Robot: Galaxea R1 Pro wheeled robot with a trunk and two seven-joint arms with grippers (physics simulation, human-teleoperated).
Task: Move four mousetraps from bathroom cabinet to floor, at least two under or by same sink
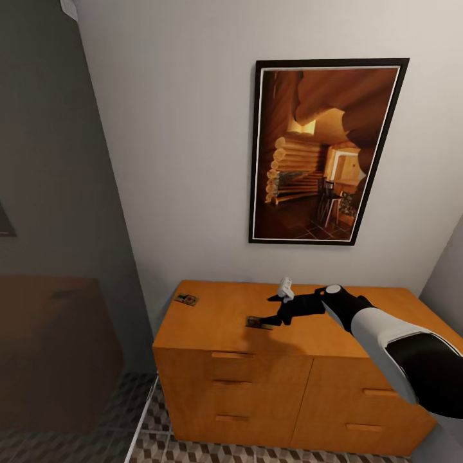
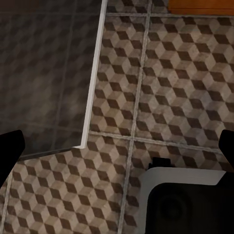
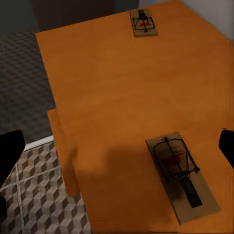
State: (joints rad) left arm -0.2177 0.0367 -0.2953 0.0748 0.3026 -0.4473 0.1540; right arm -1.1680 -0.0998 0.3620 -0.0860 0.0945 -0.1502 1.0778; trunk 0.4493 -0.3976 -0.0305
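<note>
While spread wide, right end effector point(image 1: 263, 319) above a mousetrap point(image 3: 181, 176) on the cabinet point(image 1: 218, 321).

Soft even light, sharp renders, dim grey haze at left.

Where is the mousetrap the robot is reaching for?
The mousetrap lies on top of the cabinet, about midway between its front and back edges, just beside the right gripper.
</note>
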